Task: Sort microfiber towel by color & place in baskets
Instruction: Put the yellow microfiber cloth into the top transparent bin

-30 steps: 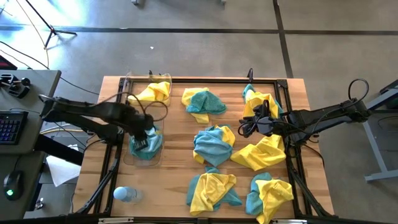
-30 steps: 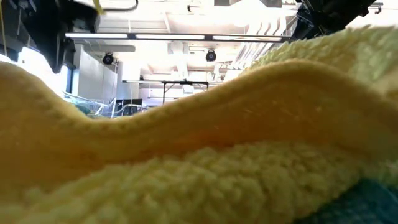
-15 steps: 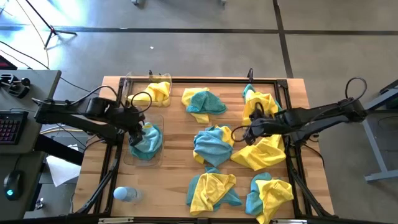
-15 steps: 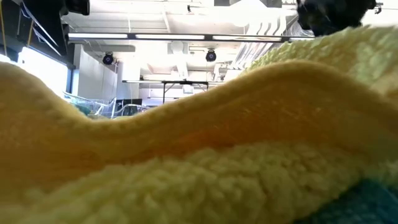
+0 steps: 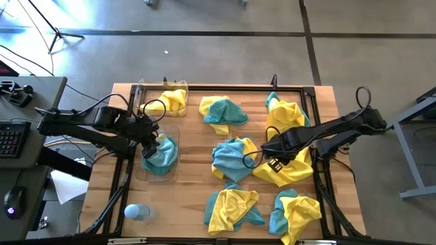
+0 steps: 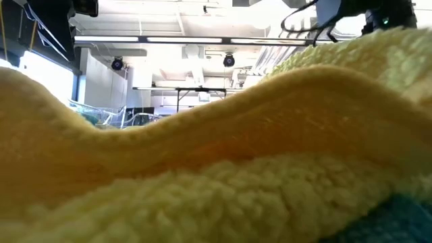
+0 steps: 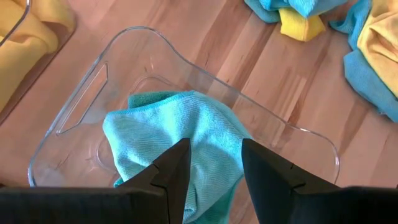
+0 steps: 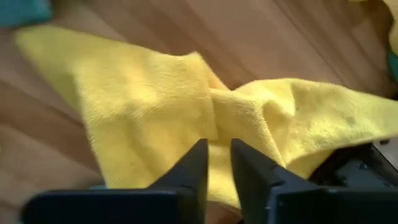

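My left gripper point(image 5: 152, 140) is open just above a teal towel point(image 7: 180, 134) that lies crumpled on the floor of a clear bin point(image 7: 311, 140) near the table's left edge. A second clear bin point(image 5: 144, 92) at the far left holds a yellow towel point(image 5: 170, 101). My right gripper point(image 5: 272, 162) hovers over a yellow towel point(image 8: 143, 106) spread on the wood at the right, its fingers point(image 8: 194, 163) only a narrow gap apart and touching nothing I can see. A yellow towel point(image 6: 216, 169) fills the lower part of the low view.
Several loose yellow and teal towels lie over the table's middle point(image 5: 234, 158), far side point(image 5: 223, 111), far right point(image 5: 283, 112) and near side point(image 5: 231, 206). A small pale bottle point(image 5: 136, 212) stands at the near left. A black metal frame point(image 5: 238, 87) edges the table.
My left gripper has risen a little above the bin, and the teal towel stays in it. My right gripper has gone toward the table's near edge, from the far-right towels to over the spread yellow towel.
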